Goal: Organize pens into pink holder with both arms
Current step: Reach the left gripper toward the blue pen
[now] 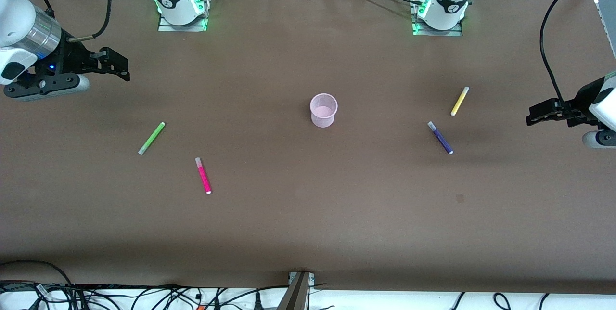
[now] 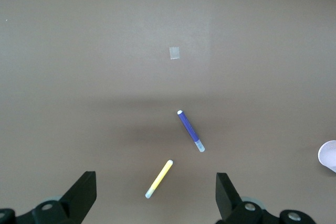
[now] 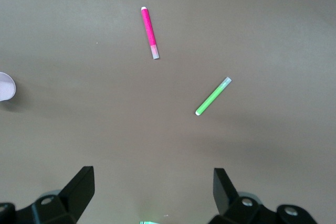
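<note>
Both arms are glossy white with black bands near their bases, which glow green. The right arm [image 1: 21, 26] has a silver wrist ring, a small blue light and looping black cables. Each gripper is black, with two blunt fingers.

The right tool [image 3: 152, 190] hangs wide open over the brown desk [image 3: 252, 24]. A slim pink pen [image 3: 149, 32] and a slim green pen [image 3: 213, 96] lie apart.
</note>
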{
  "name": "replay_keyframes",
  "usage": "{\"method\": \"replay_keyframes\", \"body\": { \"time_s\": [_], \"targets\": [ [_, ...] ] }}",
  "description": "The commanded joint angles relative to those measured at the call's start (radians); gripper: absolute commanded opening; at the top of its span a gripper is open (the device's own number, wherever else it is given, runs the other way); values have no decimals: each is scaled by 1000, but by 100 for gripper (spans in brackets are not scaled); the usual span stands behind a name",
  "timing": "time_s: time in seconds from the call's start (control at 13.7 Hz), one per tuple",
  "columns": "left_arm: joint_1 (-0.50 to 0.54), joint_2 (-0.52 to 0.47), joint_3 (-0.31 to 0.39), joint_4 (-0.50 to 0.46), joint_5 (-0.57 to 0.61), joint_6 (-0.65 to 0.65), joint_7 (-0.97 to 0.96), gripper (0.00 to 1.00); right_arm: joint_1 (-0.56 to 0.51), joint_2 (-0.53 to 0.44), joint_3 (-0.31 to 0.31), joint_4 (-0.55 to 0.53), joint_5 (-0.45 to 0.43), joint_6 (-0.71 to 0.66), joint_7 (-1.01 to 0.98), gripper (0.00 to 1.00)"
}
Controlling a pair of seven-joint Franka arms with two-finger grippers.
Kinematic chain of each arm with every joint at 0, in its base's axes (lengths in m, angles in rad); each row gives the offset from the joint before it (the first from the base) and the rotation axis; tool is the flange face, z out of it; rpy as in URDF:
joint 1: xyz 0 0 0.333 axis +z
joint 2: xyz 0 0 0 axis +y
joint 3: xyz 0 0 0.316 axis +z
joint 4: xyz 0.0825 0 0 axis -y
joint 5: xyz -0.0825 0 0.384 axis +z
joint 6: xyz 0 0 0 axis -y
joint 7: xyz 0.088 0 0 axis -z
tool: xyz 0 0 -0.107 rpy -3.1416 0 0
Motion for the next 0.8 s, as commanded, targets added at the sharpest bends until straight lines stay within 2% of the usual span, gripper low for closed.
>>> {"method": "replay_keyframes", "body": {
  "time_s": [0.0, 0.44, 0.58, 0.73],
  "targets": [
    [1, -24, -4, -19, 9, -9, 12, 100, 6, -9, -1, 7, 14, -16, 13, 100],
    [2, 16, -4, -30, 6, -7, -16, 100, 6, -8, -3, 7, 14, -15, 13, 100],
    [-1, 74, -6, -31, -5, -4, -114, 100, 6, -8, -1, 7, 14, -15, 13, 100],
    [1, 135, -4, -33, -109, 8, -259, 100, 6, -8, -3, 7, 14, -15, 13, 100]
  ]
}}
